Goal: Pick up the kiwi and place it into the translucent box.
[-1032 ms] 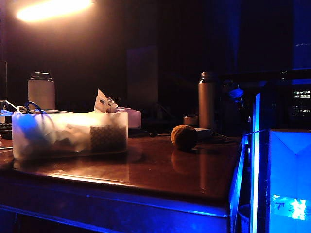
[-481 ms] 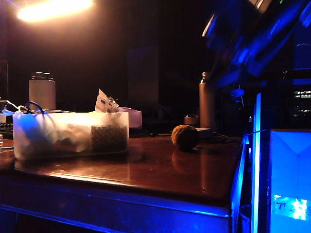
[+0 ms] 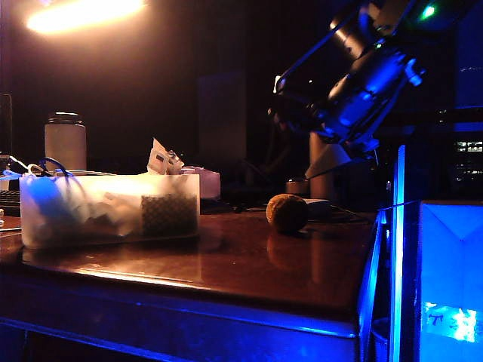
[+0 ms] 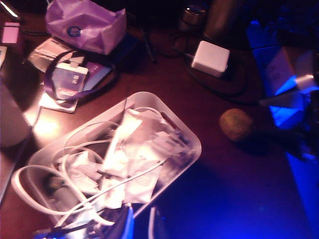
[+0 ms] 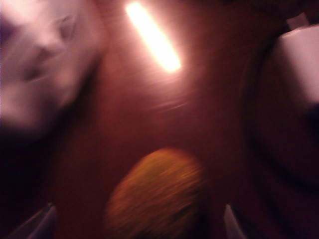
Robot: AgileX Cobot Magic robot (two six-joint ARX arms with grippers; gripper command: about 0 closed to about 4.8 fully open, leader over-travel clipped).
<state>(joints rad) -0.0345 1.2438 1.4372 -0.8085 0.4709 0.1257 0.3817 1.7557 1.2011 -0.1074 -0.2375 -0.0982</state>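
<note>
The left claw is open just a little, its fingertips showing at the bottom edge of its own view; its camera looks down on the translucent box, crammed with white cables and packets, resting on the bench. The kiwi lies on the bare wood well apart from that box, just beside a white adapter. The right claw hangs above the kiwi, clear of it, its two fingertips spread wide either side of the blurred fruit below, holding nothing.
</note>
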